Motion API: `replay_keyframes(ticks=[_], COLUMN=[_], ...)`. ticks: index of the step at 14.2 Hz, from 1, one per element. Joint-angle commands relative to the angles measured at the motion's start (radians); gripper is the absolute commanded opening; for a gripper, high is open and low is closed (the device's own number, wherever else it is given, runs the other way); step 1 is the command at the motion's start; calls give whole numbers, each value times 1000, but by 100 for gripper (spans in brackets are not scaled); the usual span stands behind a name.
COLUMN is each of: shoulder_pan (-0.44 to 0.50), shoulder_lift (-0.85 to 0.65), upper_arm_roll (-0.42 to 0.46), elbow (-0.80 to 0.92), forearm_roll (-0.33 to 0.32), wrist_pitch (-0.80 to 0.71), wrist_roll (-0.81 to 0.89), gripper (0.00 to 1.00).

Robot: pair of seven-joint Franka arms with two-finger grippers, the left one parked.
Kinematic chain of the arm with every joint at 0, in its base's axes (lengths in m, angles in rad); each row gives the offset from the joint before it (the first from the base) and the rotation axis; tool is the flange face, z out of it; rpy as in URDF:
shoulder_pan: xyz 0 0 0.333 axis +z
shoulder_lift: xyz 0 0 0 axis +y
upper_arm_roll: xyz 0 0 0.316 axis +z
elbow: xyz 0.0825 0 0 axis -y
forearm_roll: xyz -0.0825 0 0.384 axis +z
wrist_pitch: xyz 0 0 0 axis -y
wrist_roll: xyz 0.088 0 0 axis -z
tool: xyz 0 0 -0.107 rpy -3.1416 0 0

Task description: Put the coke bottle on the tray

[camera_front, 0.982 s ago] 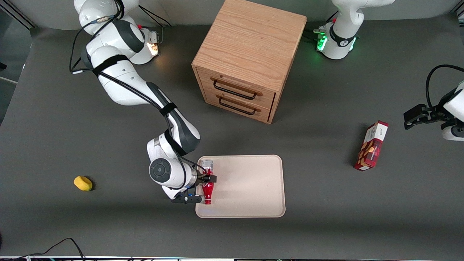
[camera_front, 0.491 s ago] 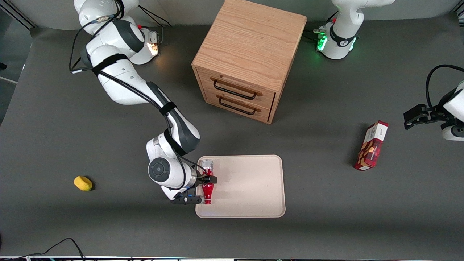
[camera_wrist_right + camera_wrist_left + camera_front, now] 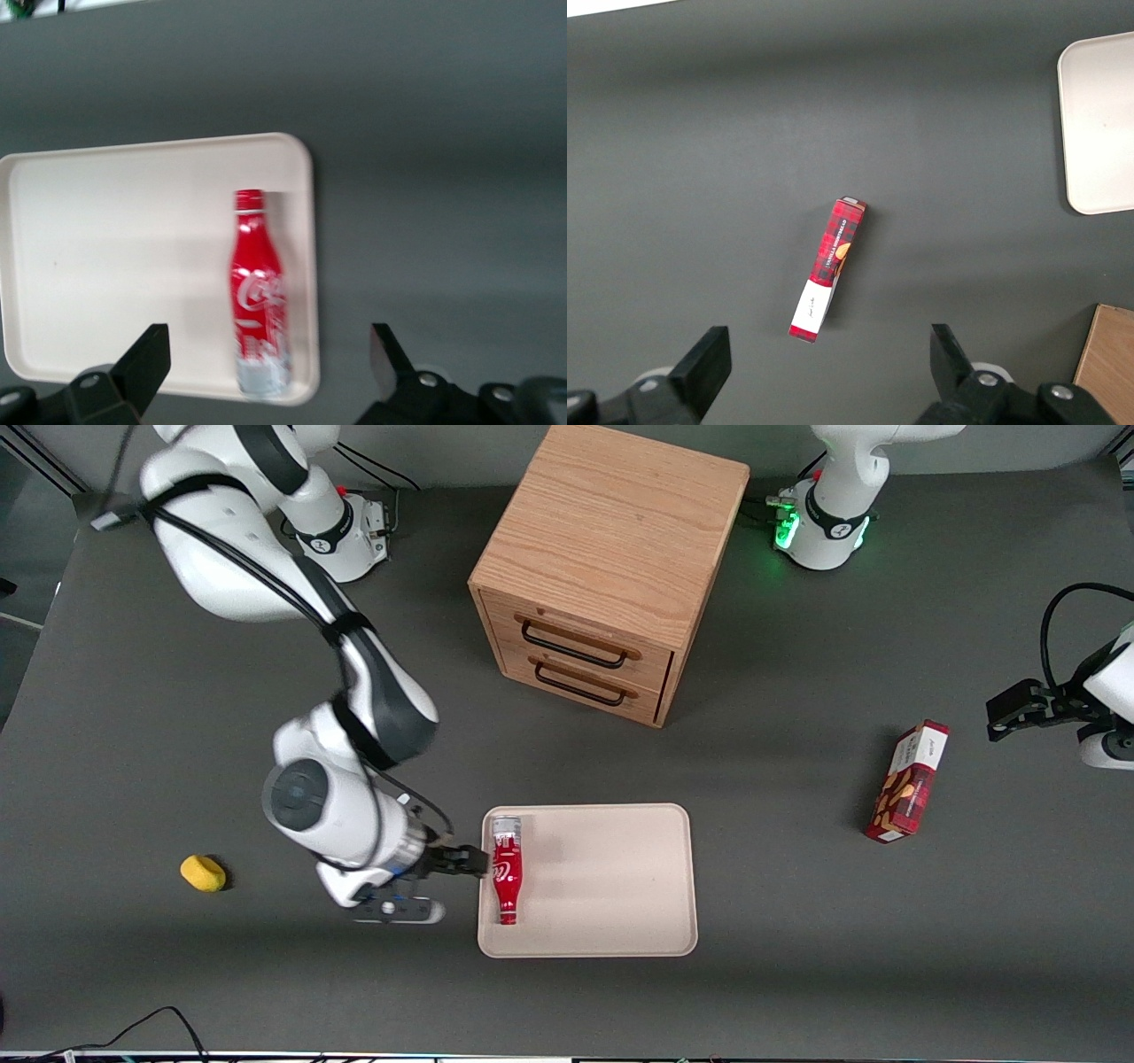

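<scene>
The coke bottle point(image 3: 506, 872), red with white lettering, lies on its side on the pale beige tray point(image 3: 602, 877), close to the rim at the working arm's end. Its silvery base points toward the wooden cabinet and its neck toward the front camera. My right gripper point(image 3: 447, 872) is open and empty. It hangs above the table just outside that tray rim, apart from the bottle. In the right wrist view the bottle point(image 3: 257, 283) lies on the tray point(image 3: 115, 266) below the gripper point(image 3: 270, 363), whose jaws stand wide apart. A tray corner point(image 3: 1099, 124) shows in the left wrist view.
A wooden two-drawer cabinet point(image 3: 602, 558) stands farther from the front camera than the tray. A red snack box point(image 3: 908, 781) lies toward the parked arm's end, also in the left wrist view point(image 3: 827, 279). A small yellow object point(image 3: 202, 872) lies toward the working arm's end.
The gripper has let go of the bottle, risen and drawn back toward the working arm's end. The bottle stays lying on the tray.
</scene>
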Motion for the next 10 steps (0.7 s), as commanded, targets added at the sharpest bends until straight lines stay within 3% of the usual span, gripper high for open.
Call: replay_keyframes(ticks=[1, 4, 10], shoulder_pan=[-85, -163, -275], shoulder_lift=[-275, -463, -655], upper_arm_roll=[-4, -2, 1], elbow=[-305, -450, -459], forearm_roll=[8, 14, 19], wrist_pitch=[19, -5, -241], wrist_roll=[-98, -113, -171], gripper=[100, 100, 100])
